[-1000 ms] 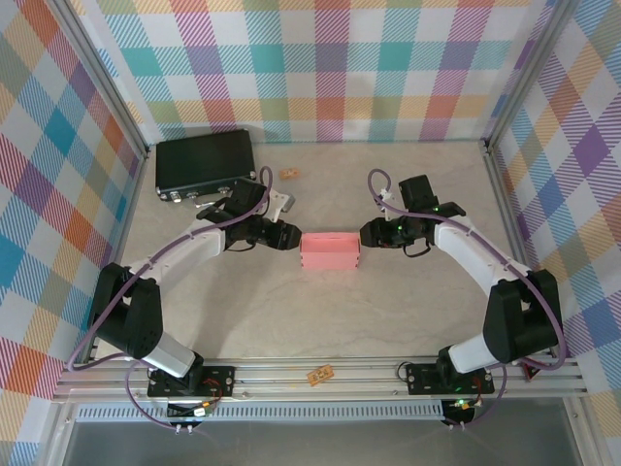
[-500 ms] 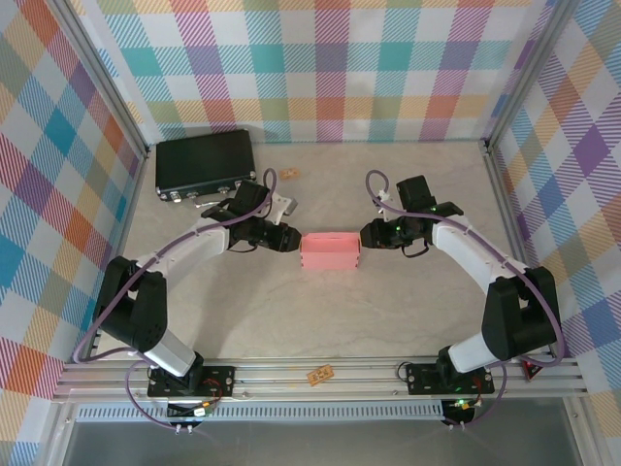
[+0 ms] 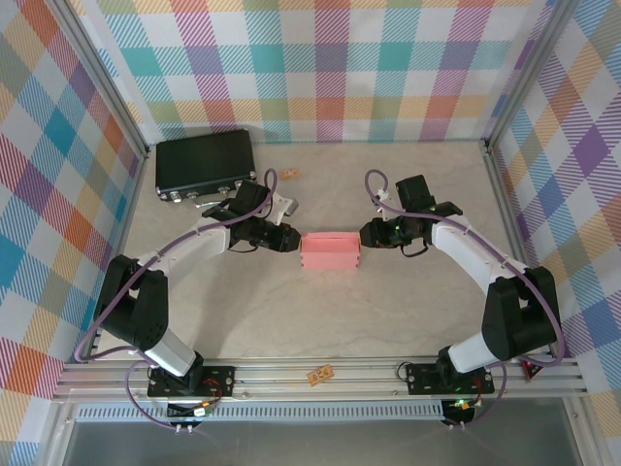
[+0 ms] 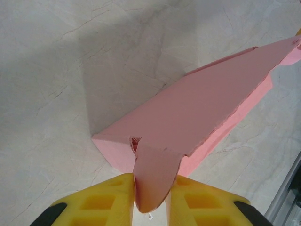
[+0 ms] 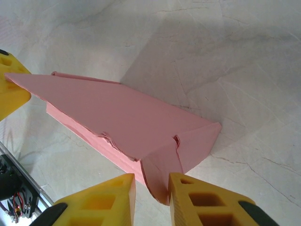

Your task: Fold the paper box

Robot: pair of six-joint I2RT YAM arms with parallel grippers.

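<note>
- Salmon-pink paper box, shallow, rectangular, partly folded, lies flat at the counter's middle.
- Long axis runs 9 to 3 o'clock; an end flap juts from each short end.

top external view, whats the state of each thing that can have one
paper box: partly folded into a shallow box, an end flap sticking out at each end
left end effector: part open around one end flap of the paper box
right end effector: part open around the opposite end flap
black case: lid closed, lying flat at the back left
</note>
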